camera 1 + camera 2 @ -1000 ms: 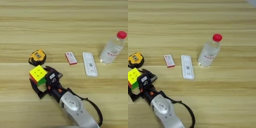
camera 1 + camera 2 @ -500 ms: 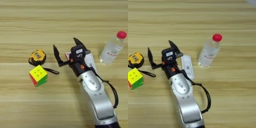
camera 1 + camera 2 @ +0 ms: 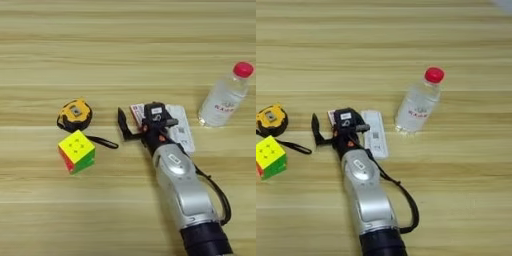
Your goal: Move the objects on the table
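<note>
The black two-fingered gripper (image 3: 137,122) is seen at frame centre, spread wide over the flat red-and-white rectangular packet (image 3: 136,111), gripping nothing. To its left on the light-brown wooden bench (image 3: 125,45) are found the round yellow-and-black tape measure (image 3: 75,114) and, just below it, the yellow-green-red puzzle cube (image 3: 76,151).

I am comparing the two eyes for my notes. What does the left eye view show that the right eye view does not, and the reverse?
Only the left eye view: bare table left of the tape measure and puzzle cube.

Only the right eye view: more table right of the water bottle.

Both: tape measure, cube, bottle, red-and-white packet, white flat device, right gripper over the packet.
</note>
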`<state>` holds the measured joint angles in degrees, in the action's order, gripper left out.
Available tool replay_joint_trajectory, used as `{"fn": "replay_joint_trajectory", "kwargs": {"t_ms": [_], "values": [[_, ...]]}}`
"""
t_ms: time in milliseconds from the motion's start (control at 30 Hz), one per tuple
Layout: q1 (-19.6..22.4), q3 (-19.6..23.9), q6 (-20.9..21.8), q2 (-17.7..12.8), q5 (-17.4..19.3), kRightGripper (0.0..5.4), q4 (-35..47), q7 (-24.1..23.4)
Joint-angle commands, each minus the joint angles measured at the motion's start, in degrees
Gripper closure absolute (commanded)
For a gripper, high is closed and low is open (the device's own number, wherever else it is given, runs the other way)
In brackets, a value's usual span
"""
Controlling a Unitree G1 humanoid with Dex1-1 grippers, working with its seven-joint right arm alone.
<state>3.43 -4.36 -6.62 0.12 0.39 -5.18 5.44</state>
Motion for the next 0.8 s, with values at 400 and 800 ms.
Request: {"fn": "replay_joint_trajectory", "kwargs": {"t_ms": [400, 800], "values": [[5.5, 1.8, 2.8, 0.9, 0.5, 0.03, -3.8, -1.7], [7.1, 3.6, 2.7, 0.9, 0.6, 0.03, -8.1, -3.4]]}}
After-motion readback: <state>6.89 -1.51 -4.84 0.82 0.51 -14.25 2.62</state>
